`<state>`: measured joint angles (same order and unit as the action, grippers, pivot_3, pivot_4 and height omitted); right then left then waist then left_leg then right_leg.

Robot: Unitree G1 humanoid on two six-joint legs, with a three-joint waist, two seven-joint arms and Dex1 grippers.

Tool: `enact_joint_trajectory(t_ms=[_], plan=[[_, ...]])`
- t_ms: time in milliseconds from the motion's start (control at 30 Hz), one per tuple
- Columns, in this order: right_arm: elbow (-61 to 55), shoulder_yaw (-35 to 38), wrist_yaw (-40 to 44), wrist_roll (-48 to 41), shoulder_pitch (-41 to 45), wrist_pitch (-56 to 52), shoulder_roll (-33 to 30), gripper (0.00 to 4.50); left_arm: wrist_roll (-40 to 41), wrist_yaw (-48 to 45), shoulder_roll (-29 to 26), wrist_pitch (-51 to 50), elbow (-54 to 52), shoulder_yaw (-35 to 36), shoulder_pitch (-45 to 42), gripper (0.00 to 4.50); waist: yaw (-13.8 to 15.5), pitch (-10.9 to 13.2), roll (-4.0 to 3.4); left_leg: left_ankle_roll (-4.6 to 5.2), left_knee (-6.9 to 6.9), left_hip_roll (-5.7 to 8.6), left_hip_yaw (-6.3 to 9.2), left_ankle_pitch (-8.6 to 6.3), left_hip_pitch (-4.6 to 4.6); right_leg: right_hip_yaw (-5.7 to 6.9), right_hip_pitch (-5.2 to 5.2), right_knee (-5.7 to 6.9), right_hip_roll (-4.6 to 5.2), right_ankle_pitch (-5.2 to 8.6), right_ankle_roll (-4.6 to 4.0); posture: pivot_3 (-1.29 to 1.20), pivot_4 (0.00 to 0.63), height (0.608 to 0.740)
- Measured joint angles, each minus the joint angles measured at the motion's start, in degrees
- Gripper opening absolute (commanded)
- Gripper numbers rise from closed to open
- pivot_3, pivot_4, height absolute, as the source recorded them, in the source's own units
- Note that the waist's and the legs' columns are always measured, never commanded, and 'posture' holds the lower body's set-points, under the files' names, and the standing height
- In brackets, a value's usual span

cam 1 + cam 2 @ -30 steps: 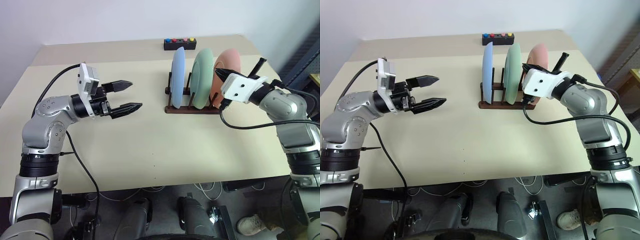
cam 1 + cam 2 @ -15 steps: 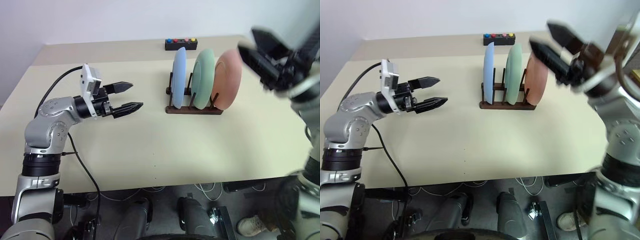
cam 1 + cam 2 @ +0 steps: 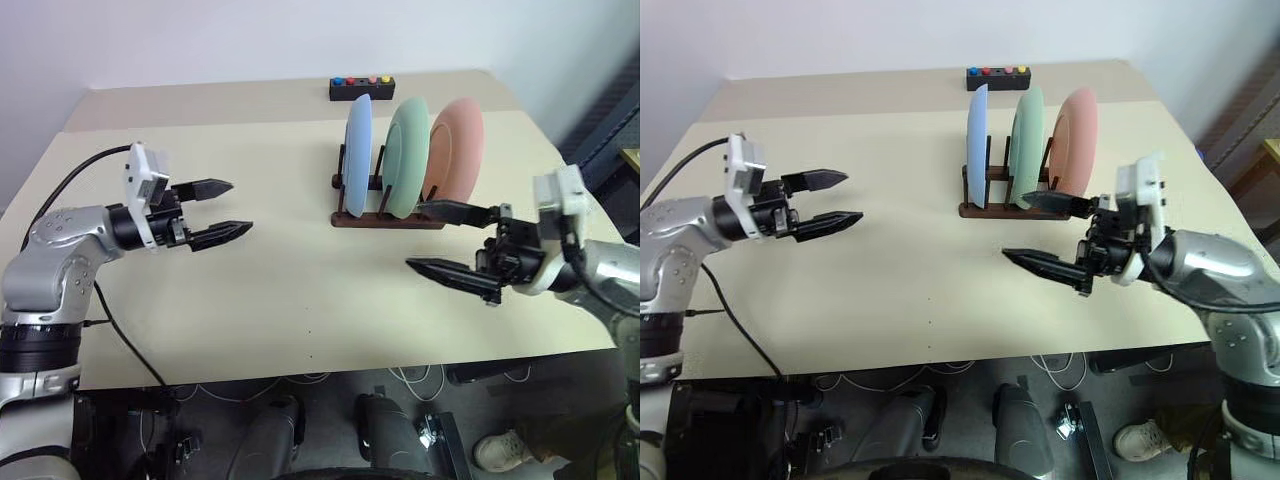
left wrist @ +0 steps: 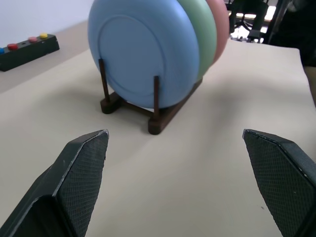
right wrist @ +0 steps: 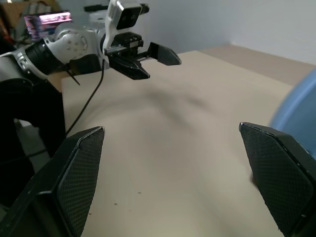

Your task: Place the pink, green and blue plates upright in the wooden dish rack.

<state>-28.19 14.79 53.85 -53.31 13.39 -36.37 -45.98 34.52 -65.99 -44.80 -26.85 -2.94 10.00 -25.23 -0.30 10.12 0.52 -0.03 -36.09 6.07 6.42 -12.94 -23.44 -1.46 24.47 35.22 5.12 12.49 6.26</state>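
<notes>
Nearest you, your right gripper (image 3: 447, 240) hovers over the surface (image 3: 290, 300) with jaws spread wide and empty, just in front of the wooden dish rack (image 3: 388, 216). Your left gripper (image 3: 225, 210) is likewise wide open, holding nothing, well apart. Farther back, the blue plate (image 3: 357, 154), green plate (image 3: 407, 156) and pink plate (image 3: 455, 150) stand upright in the rack.

A plain beige table (image 3: 300, 300) carries a dark wooden dish rack (image 3: 385, 215) toward its far right part, holding a blue plate (image 3: 357, 155), a green plate (image 3: 407, 155) and a pink plate (image 3: 458, 150) upright, with a black button box (image 3: 361, 88) at the far edge behind it.
</notes>
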Motion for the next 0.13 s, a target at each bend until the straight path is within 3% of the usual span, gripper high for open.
enact_joint_trajectory(t_ms=[133], plan=[[0.25, -0.65, 0.24, 1.52, 0.11, 0.88, -0.01, 4.47, 1.01, -0.26, 0.5, 0.27, -2.99, -0.01, 2.49, 4.5, 0.04, 0.0, 0.0, -0.01, 0.0, -0.01, 0.02, 0.0, 0.0, 0.01, 0.0, 0.0, 0.0, 0.01, -0.02, 0.0, 0.15, 0.74]])
